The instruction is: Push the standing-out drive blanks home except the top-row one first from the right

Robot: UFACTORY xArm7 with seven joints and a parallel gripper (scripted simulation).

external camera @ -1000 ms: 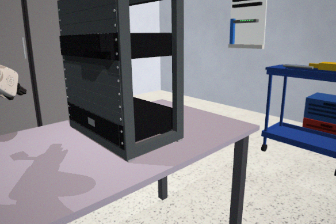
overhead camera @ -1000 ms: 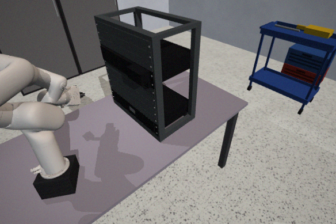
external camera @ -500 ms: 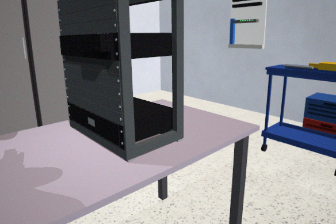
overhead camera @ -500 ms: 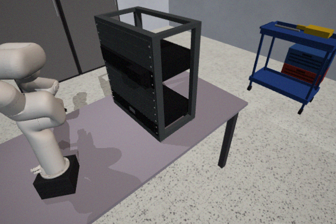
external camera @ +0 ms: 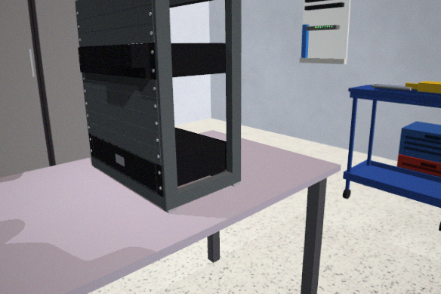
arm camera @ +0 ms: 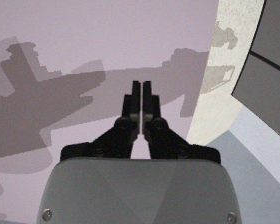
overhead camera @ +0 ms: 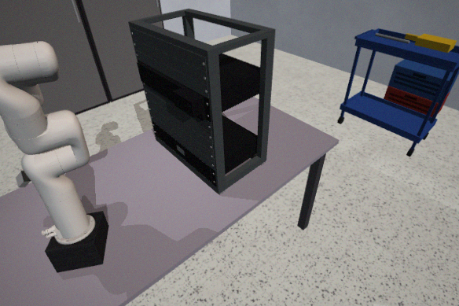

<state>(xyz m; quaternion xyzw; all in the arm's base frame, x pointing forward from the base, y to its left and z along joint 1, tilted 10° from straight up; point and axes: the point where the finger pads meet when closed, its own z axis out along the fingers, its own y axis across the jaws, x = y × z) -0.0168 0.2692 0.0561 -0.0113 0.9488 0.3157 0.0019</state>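
The dark rack [overhead camera: 202, 95] stands on the purple table, and also shows in the exterior view [external camera: 158, 91]. A black chassis [overhead camera: 173, 91] sits in its upper half, seen too in the exterior view [external camera: 115, 60]; its front is too dark to make out single drive blanks. A second black unit with a small pale label [external camera: 120, 159] sits at the bottom. My arm [overhead camera: 43, 127] bends off the left edge of the top view, so the gripper is hidden there. In the wrist view my gripper [arm camera: 141, 92] is shut and empty, pointing down at the table top, away from the rack.
The arm's black base [overhead camera: 76, 242] stands at the table's near left. Grey cabinet doors [overhead camera: 78, 20] are behind the table and show at the right of the wrist view [arm camera: 267, 63]. A blue cart [overhead camera: 397, 83] with boxes stands on the floor at the right.
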